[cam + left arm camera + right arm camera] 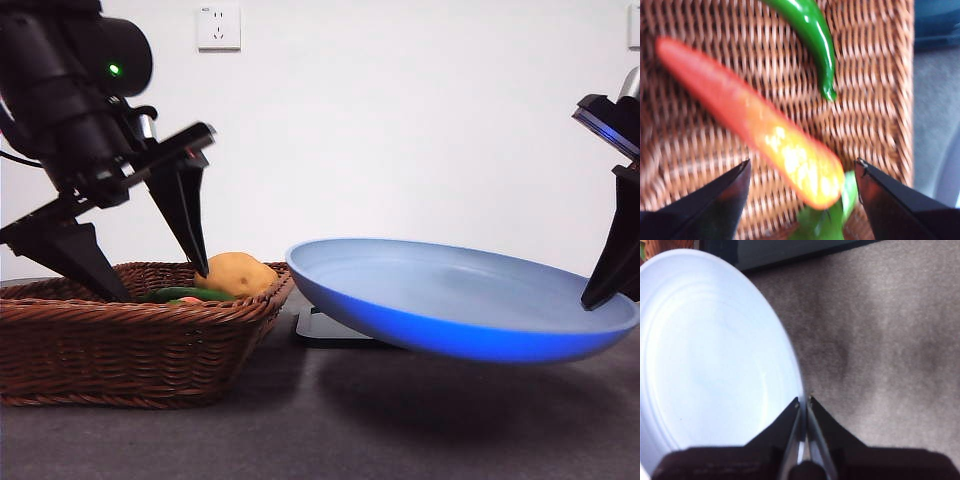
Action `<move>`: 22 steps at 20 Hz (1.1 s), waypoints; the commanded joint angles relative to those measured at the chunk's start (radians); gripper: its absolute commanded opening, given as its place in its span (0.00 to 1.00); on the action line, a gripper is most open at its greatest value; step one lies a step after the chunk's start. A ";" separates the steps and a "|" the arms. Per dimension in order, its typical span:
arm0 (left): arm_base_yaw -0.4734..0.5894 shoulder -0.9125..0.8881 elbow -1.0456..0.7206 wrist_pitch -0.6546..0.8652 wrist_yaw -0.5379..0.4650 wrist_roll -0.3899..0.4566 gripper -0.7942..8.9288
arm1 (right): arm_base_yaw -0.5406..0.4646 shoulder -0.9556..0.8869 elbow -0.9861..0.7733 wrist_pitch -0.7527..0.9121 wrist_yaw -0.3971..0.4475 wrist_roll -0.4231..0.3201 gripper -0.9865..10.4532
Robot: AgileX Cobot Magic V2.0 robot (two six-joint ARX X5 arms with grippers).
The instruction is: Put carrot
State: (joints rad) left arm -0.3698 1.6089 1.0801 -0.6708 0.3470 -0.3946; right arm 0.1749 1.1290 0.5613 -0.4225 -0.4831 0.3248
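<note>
- Left gripper (155, 280) is hanging over the wicker basket (120, 345), jaws spread wide, nothing between them yet.
- Carrot (752, 122) is lying on the basket floor; in the left wrist view its thick end with the green leaves (832, 220) is sitting between the two jaw tips, the pointed end angling away.
- Green pepper (812, 37) is lying beside the carrot, apart from it; potato (238, 273) is resting in the basket at the side toward the plate.
- Right gripper (804, 405) is pinching the rim of the blue plate (450, 300), jaws nearly closed on it, plate lifted off the table and tilted, its far edge reaching just beside the basket rim.
- Dark flat slab (335, 328) is sitting on the table under the plate; can't tell what it is.
- Risk: carrot is glossy and tapered, so a squeeze near the rounded thick end could be popping it out sideways.
- Risk: jaws may be catching only the soft leaves, or snagging the weave.
- Risk: plate is held by one edge and slanting, so a dropped carrot could be rolling off the low side, or the plate slipping in that thin pinch.
- Writing: none readable; only a blank white wall socket (219, 27) and a green light (115, 69) on the arm.
</note>
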 commanded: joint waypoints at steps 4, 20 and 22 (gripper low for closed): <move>-0.011 0.059 0.035 -0.022 -0.011 -0.007 0.44 | 0.002 0.006 0.014 0.010 -0.008 -0.012 0.09; -0.016 0.084 0.036 -0.034 0.008 0.059 0.22 | 0.002 0.006 0.014 0.010 -0.009 -0.014 0.09; -0.007 0.083 0.045 -0.035 0.072 0.082 0.22 | 0.002 0.006 0.014 0.010 -0.009 -0.024 0.09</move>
State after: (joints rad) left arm -0.3744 1.6741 1.1038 -0.7094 0.4068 -0.3420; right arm 0.1749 1.1290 0.5613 -0.4225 -0.4835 0.3134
